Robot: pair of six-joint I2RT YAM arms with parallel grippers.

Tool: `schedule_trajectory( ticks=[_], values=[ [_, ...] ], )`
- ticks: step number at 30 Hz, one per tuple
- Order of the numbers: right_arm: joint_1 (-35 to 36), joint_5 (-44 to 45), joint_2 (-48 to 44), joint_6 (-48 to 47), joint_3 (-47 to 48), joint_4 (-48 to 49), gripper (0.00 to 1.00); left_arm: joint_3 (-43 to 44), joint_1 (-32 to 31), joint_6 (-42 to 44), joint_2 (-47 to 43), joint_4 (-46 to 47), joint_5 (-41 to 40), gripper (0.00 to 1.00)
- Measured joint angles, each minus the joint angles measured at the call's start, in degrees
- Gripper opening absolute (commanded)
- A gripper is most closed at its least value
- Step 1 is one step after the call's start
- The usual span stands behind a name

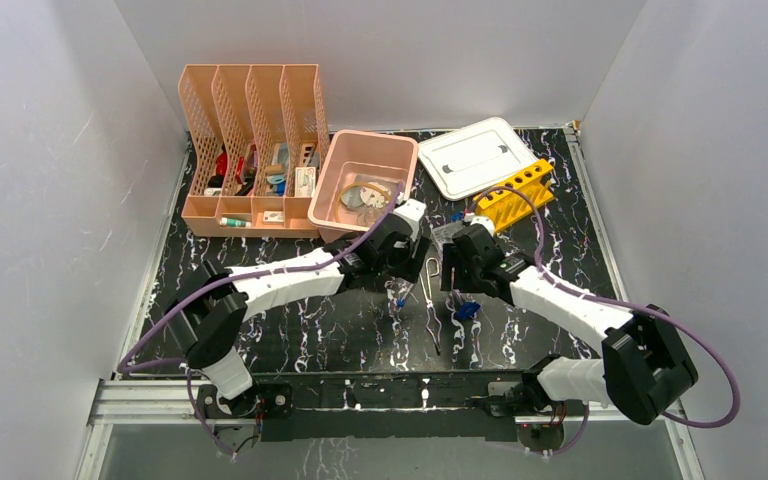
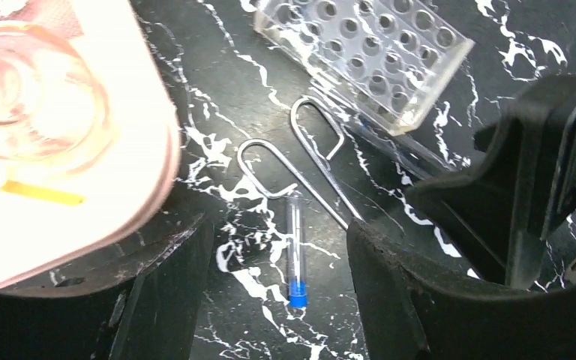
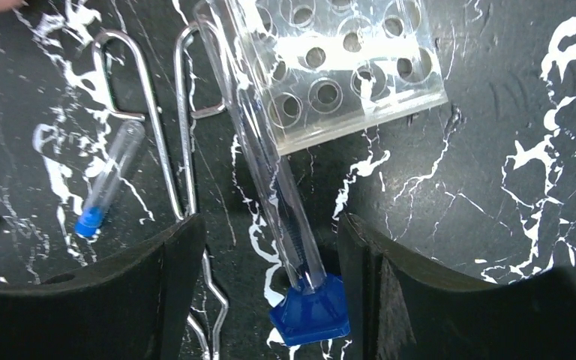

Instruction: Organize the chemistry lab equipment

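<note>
Peach file holder [image 1: 202,100] just beside pink tub [image 1: 370,155]; white lid [image 1: 472,157] near, rightward.

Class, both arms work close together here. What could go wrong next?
The right jaws straddle the lying cylinder, whose top lies along the clear rack: lifting may drag the rack. The left jaws stand over the blue-capped tube, close to the wire holder: closing could snag it. The left wrist and right wrist crowd together and might collide.

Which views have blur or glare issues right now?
Left wrist: pink tub close to the lens, blown out and soft; small blue-capped vial sharp. Right wrist: bright glare on the clear rack, gripper fingers dark and soft. Top external: even light, sharp throughout.
</note>
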Motion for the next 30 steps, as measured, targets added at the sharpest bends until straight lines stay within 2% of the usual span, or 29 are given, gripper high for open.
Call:
schedule_trajectory(
  ticks=[4,8,11,14,16,26,30],
  values=[
    [0.44,0.15,2.45,0.00,0.00,-1.42,0.76,-0.50,2.54,-0.87,-0.96,-0.57,0.50,0.65],
    [0.81,-0.04,5.14,-0.07,-0.37,-1.68,0.67,-2.01,4.33,-1.55,-2.10,-1.01,1.05,0.65],
    [1.07,-0.13,7.80,-0.11,-0.44,-1.84,0.55,-3.32,5.22,-1.75,-3.41,-1.07,1.07,0.65],
    [1.33,0.13,8.76,-0.44,-0.37,-1.44,0.36,-4.44,5.81,-1.75,-4.96,-1.20,1.11,0.65],
    [1.49,-0.11,8.87,-0.61,-0.37,-1.09,0.30,-4.76,6.19,-1.73,-5.55,-1.20,1.11,0.65],
    [3.78,-1.49,8.76,-0.57,-0.24,-0.72,0.26,-5.97,7.98,-1.77,-5.81,-0.96,2.21,0.65],
    [4.50,-2.67,7.58,-1.31,-0.13,-0.74,0.25,-5.51,11.34,-1.86,-5.81,-1.53,4.96,0.65]
  ],
)
